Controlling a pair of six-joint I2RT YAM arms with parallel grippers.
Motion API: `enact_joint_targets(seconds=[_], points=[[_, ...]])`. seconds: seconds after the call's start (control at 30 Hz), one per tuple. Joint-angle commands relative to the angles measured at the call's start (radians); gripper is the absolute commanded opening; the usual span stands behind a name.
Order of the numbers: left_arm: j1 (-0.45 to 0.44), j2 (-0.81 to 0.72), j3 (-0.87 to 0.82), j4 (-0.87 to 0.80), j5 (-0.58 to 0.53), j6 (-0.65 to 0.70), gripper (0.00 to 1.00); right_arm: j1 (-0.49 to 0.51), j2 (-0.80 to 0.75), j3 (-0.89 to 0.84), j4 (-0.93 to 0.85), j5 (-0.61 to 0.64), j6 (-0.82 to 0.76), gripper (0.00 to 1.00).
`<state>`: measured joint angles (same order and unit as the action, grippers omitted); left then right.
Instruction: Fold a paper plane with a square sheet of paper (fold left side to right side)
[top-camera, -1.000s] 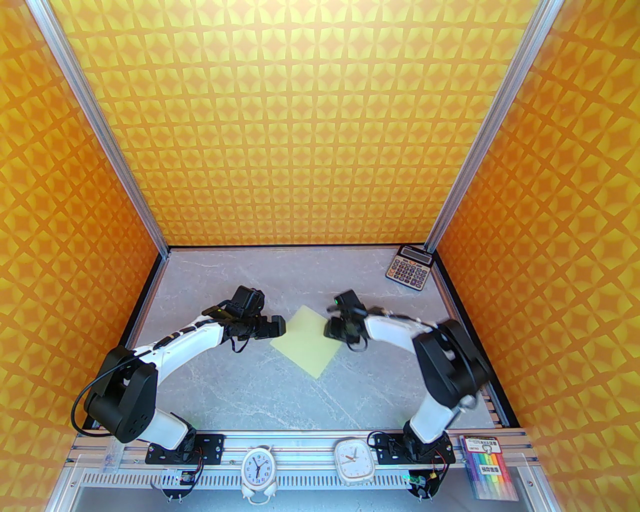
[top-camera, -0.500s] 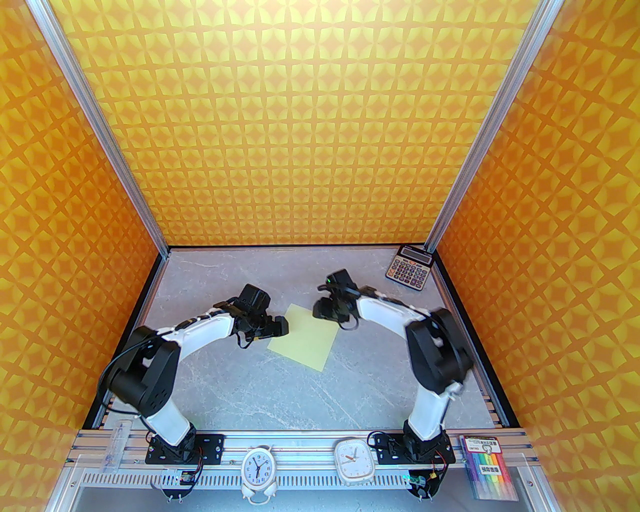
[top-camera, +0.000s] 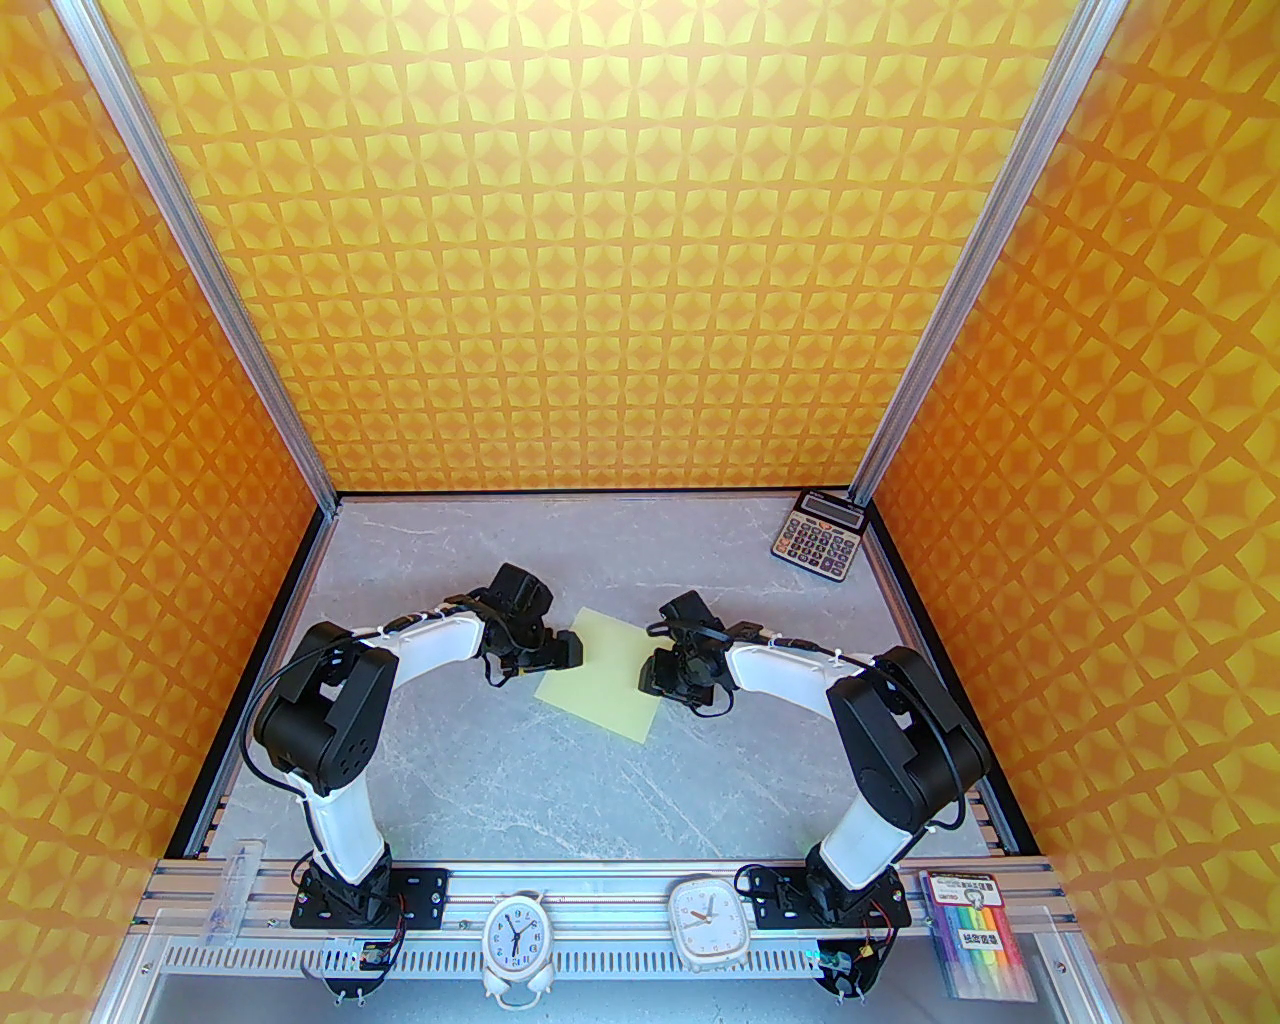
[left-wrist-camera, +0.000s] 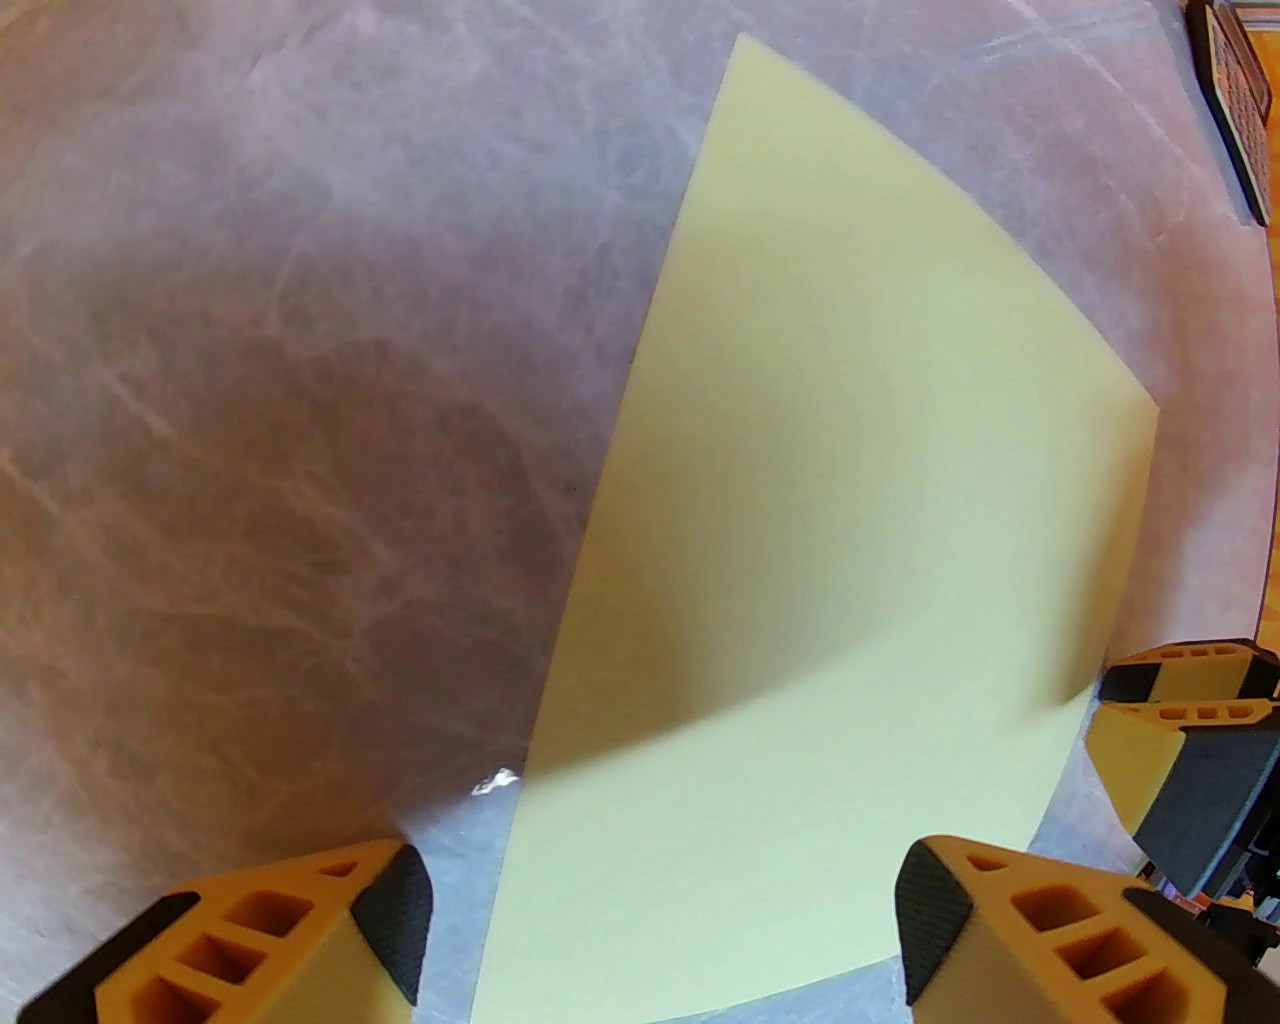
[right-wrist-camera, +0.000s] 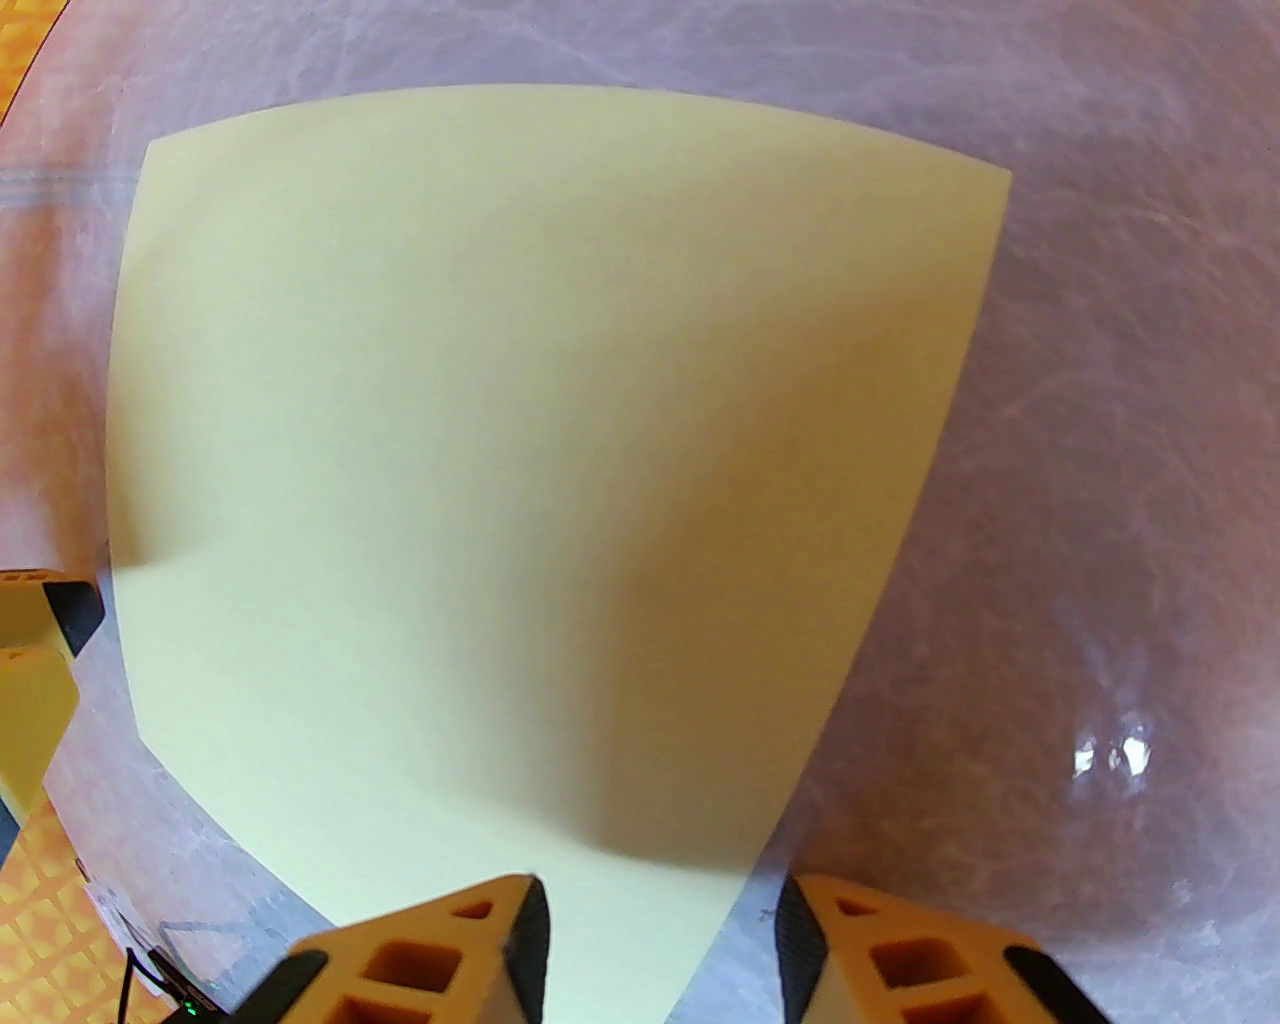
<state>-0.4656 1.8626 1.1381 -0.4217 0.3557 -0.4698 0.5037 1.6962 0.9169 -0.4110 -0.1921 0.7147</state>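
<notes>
The square sheet of paper (top-camera: 600, 678) lies flat and uncreased, pale yellow, in the middle of the grey table (top-camera: 480, 780). My left gripper (top-camera: 572, 650) hovers over its left corner, jaws wide open. In the left wrist view the sheet (left-wrist-camera: 820, 520) runs out from between my open left gripper (left-wrist-camera: 660, 935). My right gripper (top-camera: 652, 682) is at the sheet's right edge. In the right wrist view the right gripper (right-wrist-camera: 660, 945) is open with a narrow gap, and the sheet's (right-wrist-camera: 520, 450) near edge sits under that gap. No paper plane is in view.
A grey calculator (top-camera: 818, 535) lies at the far right corner. On the near rail stand two white clocks (top-camera: 517, 940) (top-camera: 710, 920) and a pack of coloured markers (top-camera: 980, 935). Patterned orange walls close in three sides.
The sheet has turned and slid slightly left. My left gripper moved right onto its left corner and narrowed somewhat. My right gripper swung to the back, then returned to the sheet's right edge.
</notes>
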Motion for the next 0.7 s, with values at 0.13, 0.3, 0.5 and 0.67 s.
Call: enact_joint_targets(seconds=[0.13,0.3,0.5,0.67], points=[[-0.051,0.036,0.034,-0.029,0.046,0.060,0.80,0.014,0.064,-0.016,0.084,-0.018,0.025,0.43],[-0.091,0.042,0.033,-0.035,0.065,0.044,0.80,0.015,0.072,-0.013,0.090,-0.024,0.023,0.43],[-0.101,0.047,0.017,0.004,0.097,0.001,0.80,0.016,0.074,-0.011,0.093,-0.027,0.019,0.43],[-0.096,0.040,0.008,0.046,0.131,-0.039,0.80,0.016,0.078,-0.017,0.101,-0.033,0.023,0.42]])
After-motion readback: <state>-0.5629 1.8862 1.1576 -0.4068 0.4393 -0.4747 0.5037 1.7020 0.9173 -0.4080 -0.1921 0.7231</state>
